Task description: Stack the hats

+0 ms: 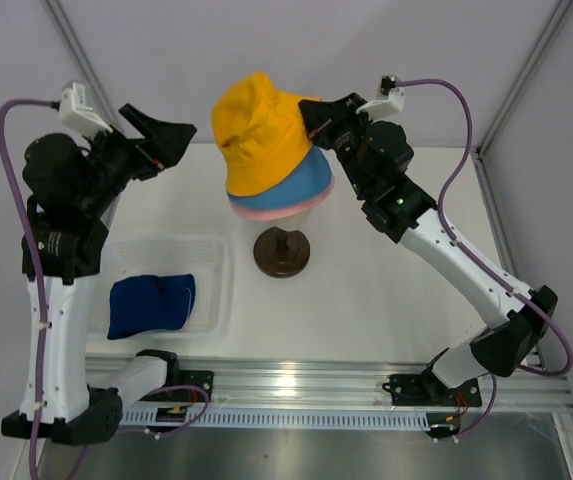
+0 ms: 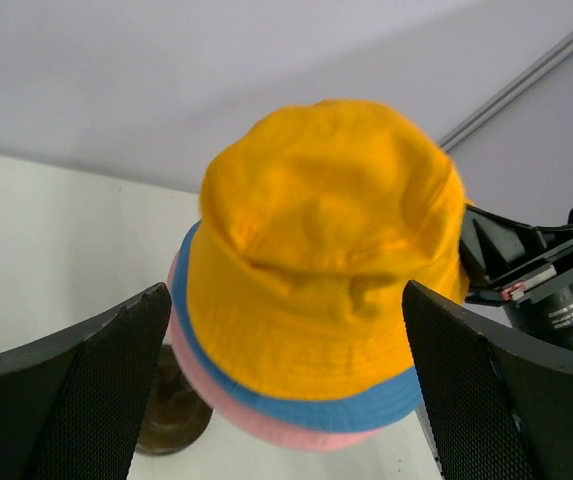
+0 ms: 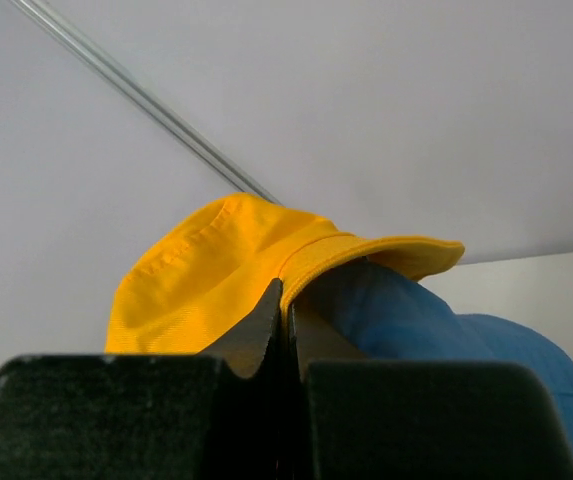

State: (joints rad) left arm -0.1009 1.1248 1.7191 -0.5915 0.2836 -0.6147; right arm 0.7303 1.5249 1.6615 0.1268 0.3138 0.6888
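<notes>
Three hats sit stacked on the head form: the yellow hat (image 1: 261, 130) on top, tilted up on its right side, over the light blue hat (image 1: 316, 182) and the pink hat (image 1: 271, 211). My right gripper (image 1: 316, 118) is shut on the yellow hat's brim (image 3: 366, 255); its jaws (image 3: 288, 300) pinch the fabric, and the blue hat (image 3: 416, 320) shows under it. My left gripper (image 1: 171, 135) stands open just left of the stack, holding nothing. In its wrist view the yellow hat (image 2: 326, 250) lies ahead between the wide fingers (image 2: 96, 390). The dark navy hat (image 1: 151, 303) lies in the tray.
A clear plastic tray (image 1: 216, 260) sits at the front left of the table. The form's dark brown round base (image 1: 282, 252) stands below the stack, also seen as the base (image 2: 171, 410). A metal rail (image 1: 366, 385) runs along the near edge.
</notes>
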